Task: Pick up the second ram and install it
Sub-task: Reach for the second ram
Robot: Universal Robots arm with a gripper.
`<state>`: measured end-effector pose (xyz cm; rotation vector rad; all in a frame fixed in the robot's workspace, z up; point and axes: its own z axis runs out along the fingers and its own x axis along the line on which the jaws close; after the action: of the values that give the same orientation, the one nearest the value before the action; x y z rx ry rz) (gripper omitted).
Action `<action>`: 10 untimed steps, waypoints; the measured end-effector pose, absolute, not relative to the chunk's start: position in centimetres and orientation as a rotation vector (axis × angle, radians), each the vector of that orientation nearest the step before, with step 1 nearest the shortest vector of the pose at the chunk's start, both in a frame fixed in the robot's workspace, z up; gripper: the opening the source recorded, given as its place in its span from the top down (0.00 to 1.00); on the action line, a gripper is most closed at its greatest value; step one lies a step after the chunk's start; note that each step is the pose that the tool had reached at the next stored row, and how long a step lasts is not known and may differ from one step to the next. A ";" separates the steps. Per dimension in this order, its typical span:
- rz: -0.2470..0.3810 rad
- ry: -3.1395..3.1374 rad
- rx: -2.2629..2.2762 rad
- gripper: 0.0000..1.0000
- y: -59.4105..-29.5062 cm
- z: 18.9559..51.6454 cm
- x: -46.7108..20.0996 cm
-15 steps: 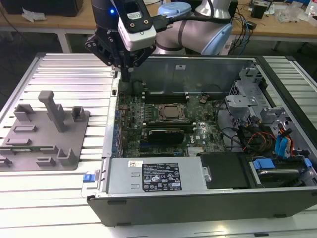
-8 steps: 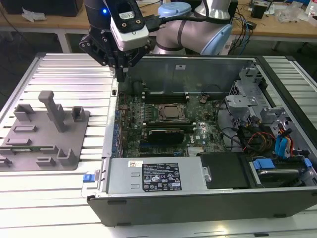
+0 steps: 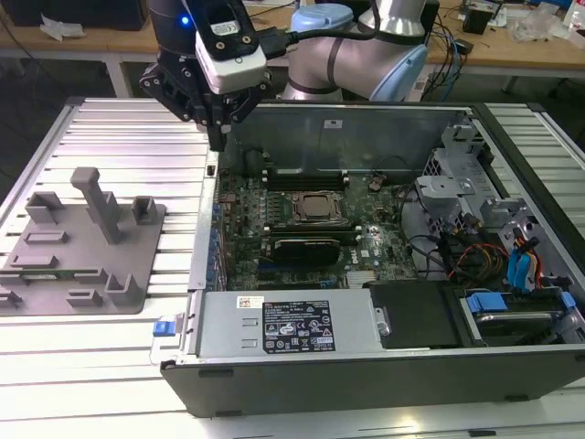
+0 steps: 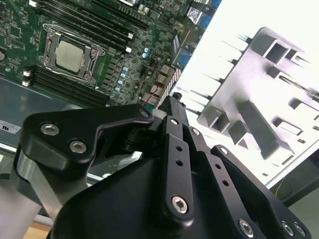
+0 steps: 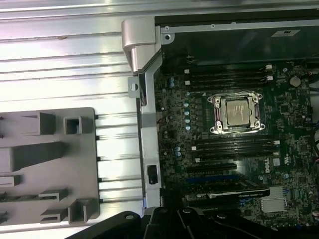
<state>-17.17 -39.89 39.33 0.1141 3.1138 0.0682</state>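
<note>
In the exterior view my gripper (image 3: 218, 137) hangs over the open computer case's wall (image 3: 206, 229) on the exterior view's left, between the grey fixture (image 3: 82, 247) and the motherboard (image 3: 302, 219). Its black fingers (image 4: 174, 129) taper to a closed tip with nothing between them. The second ram stands in the grey fixture. Black memory slots (image 5: 232, 75) run on either side of the CPU socket (image 5: 237, 113) in both wrist views. The fixture (image 5: 47, 164) lies on the ribbed metal table beside the case.
The case holds a power supply (image 3: 292, 325) at the front and drive cages and cables (image 3: 484, 238) on the exterior view's right. A small blue clip (image 3: 164, 326) lies by the case's front corner. The ribbed table (image 3: 119, 146) stretches behind the fixture.
</note>
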 end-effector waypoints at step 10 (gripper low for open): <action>0.068 3.114 0.114 0.92 -39.9 39.3 -18.9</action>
<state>-18.93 -39.89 39.33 0.1141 3.1138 0.0682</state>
